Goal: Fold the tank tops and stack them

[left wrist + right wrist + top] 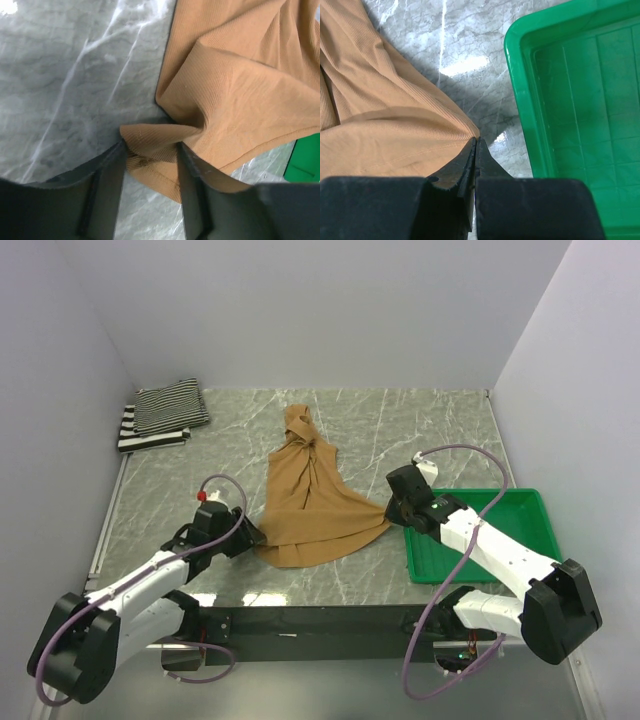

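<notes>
The plain tan-brown tank top lies spread out mid-table, straps toward the back. My left gripper is at its near-left hem corner. In the left wrist view that gripper is open, and the tan hem is bunched between the two fingers. My right gripper is at the near-right hem corner. Its jaws are shut on the very tip of the tan cloth. The thin-pinstripe top lies folded on the wide black-and-white striped top at the back left.
A green plastic tray sits on the marble table right of the right gripper, its rim close to the fingers. White walls close in the table on the left, back and right.
</notes>
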Controlling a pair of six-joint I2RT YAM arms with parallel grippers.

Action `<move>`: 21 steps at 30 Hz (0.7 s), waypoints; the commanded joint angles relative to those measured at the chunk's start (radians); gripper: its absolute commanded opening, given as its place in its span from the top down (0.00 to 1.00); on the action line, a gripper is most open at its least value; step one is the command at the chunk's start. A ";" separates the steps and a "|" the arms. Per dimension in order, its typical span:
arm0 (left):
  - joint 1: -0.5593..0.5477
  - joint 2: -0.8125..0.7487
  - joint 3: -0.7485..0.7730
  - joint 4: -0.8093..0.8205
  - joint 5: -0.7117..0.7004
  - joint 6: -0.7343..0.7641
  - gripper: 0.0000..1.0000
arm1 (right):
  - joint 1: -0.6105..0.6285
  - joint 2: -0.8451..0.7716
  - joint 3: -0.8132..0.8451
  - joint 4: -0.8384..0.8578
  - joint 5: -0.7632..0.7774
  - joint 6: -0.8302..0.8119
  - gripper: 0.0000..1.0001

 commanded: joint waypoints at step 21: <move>0.007 -0.215 0.755 -0.444 -0.392 0.163 0.99 | -0.028 -0.250 0.411 -0.050 -0.195 -0.061 1.00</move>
